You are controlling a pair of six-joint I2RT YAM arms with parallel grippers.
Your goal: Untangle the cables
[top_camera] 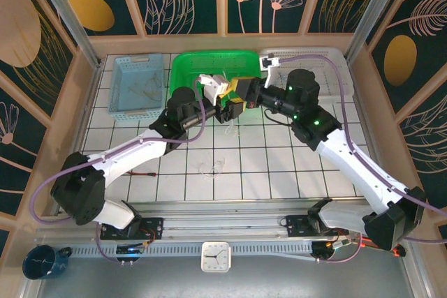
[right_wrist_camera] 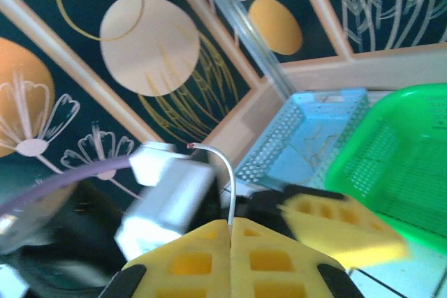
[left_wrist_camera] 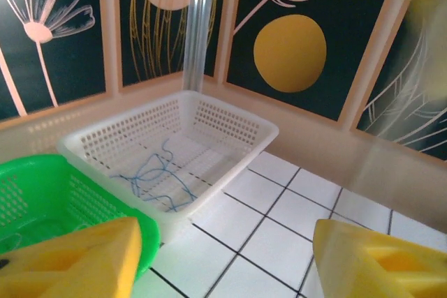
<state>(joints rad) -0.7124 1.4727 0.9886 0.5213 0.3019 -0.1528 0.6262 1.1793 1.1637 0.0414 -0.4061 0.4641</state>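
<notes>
My right gripper is shut on a whitish cable whose free end curls up and to the left above the yellow fingers. From above, the right gripper and the left gripper meet in front of the green basket. My left gripper stands open, its yellow fingers wide apart with only tiles between them. Blue cables lie in the white basket. Thin tan cables lie in the blue basket. A small pale tangle of cables rests on the tiles.
Three baskets line the back wall: blue basket at left, green in the middle, white basket at right. A short reddish wire lies on the tiles near the left arm. Purple hoses run along both arms.
</notes>
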